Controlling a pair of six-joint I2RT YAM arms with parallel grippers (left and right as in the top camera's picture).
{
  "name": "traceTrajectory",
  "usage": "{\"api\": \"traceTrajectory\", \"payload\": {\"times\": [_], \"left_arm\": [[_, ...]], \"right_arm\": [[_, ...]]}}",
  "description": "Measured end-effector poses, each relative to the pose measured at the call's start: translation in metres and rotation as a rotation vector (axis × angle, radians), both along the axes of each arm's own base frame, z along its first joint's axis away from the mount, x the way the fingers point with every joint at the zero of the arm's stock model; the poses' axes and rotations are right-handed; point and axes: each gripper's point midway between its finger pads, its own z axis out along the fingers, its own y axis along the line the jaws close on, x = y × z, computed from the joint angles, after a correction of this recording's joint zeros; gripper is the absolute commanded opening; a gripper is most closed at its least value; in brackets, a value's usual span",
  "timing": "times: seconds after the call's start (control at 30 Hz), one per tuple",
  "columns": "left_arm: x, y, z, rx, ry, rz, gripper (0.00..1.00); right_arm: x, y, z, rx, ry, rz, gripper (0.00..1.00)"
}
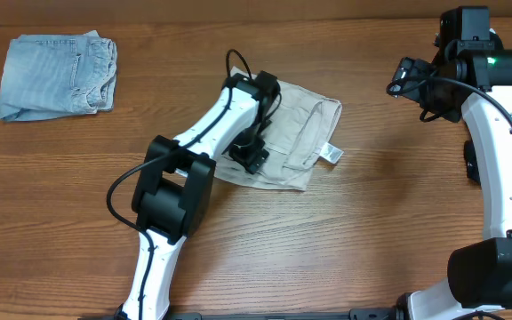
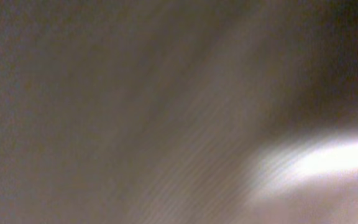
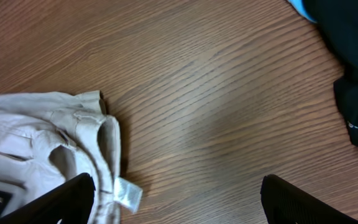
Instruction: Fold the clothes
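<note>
Cloth: light beige cotton shorts [image 1: 314, 111], soft, limp, light; best taken along an edge.
Left pincer [image 1: 249, 156]: spread wide on shorts, seemingly gripping nothing.
Right pincer [image 3: 178, 196]: wide, empty.

A wooden table [image 1: 372, 222] bears khaki shorts [image 1: 309, 124], folded denim [image 1: 56, 76] and a black garment [image 3: 347, 37].

Robot lab bench.
Wood-grain table [image 1: 372, 222] with white left arm [image 1: 212, 120] and right arm [image 1: 505, 169] based along the same table edge.

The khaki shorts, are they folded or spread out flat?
Folded. The khaki shorts lie in a compact bundle, layers doubled at the waistband, white label sticking out. The left gripper covers the rest.
</note>
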Motion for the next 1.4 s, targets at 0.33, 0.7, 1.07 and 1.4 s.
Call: {"api": "traceTrajectory", "payload": {"times": [0.33,0.7,1.07,1.4], "left_arm": [[0.053,0.044,0.052,0.139,-0.15,-0.007,1.0],[0.055,-0.086,0.097,-0.401,-0.164,-0.143,1.0],[0.012,-0.133,0.049,-0.426,-0.067,-0.157,1.0],[0.016,-0.117,0.006,-0.317,-0.127,-0.11,1.0]], "right_arm": [[0.0,0.0,0.0,-0.001,0.002,0.003,0.89],[-0.005,0.0,-0.002,-0.001,0.021,0.004,0.9],[-0.005,0.001,-0.002,0.003,0.023,0.009,0.9],[-0.005,0.002,-0.002,0.008,0.022,0.011,0.9]]}}
